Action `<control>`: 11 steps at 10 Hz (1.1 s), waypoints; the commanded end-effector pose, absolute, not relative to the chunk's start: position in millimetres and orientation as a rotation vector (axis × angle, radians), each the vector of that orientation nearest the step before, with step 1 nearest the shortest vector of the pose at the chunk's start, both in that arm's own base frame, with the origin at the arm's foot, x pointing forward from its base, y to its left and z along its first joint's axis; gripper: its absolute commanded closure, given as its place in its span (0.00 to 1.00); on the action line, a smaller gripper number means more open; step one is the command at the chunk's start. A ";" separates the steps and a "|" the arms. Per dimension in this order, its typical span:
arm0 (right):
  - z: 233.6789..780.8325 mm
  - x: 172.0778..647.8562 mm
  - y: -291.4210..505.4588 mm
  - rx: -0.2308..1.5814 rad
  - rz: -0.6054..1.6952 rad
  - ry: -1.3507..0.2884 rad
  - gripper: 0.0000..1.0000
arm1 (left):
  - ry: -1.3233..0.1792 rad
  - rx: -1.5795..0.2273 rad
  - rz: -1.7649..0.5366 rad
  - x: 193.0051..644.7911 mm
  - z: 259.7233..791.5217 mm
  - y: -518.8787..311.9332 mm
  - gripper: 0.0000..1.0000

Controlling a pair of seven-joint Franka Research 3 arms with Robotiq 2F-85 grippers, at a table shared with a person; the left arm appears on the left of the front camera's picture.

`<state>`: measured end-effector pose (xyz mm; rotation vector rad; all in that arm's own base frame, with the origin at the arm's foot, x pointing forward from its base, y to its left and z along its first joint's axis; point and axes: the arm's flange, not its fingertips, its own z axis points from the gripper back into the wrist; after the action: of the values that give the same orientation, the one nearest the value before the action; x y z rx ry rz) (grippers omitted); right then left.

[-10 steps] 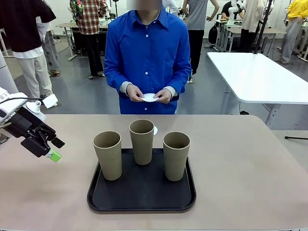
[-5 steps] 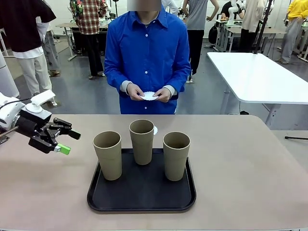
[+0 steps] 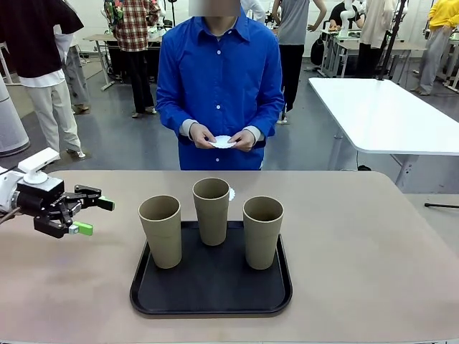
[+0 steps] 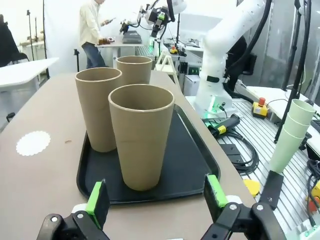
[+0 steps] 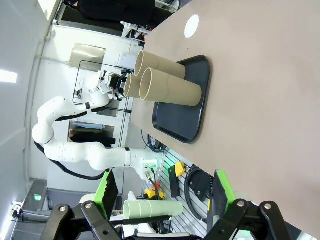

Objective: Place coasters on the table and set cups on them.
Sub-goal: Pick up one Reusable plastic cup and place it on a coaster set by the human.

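Barely begun. Table: wide bare stretches either side of black tray, free lane for left gripper; its fingers spread wide, empty, nearest cup dead ahead between them, not touched. Right gripper likewise wide, empty, cups well ahead. All three on tray, unseated. One coaster down beyond middle cup; second coaster in person's hands. Tray lip: lift cups over.

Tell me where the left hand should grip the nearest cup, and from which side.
I'd take the left cup around its wall at mid-height, coming in level from the robot's left, where the open left hand faces it. It stands upright on the black tray with that flank free; the middle cup stands close on its other side.
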<state>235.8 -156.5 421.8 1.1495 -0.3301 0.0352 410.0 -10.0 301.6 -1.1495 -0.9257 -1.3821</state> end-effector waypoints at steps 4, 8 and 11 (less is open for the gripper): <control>422.1 236.8 -157.2 1.163 0.041 -0.343 0.00 | -1.066 -1.103 -1.312 396.9 275.7 -39.7 0.00; 422.1 236.8 -157.2 1.163 0.041 -0.343 0.00 | -1.018 -1.128 -1.276 402.5 261.5 -70.5 0.00; 422.1 236.8 -157.2 1.163 0.041 -0.343 0.00 | -1.000 -1.147 -1.292 400.8 261.7 -65.8 0.00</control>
<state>235.8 -156.6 421.6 1.1497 -0.3294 0.0348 404.3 -69.7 258.7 -1.1404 -1.0005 -1.2845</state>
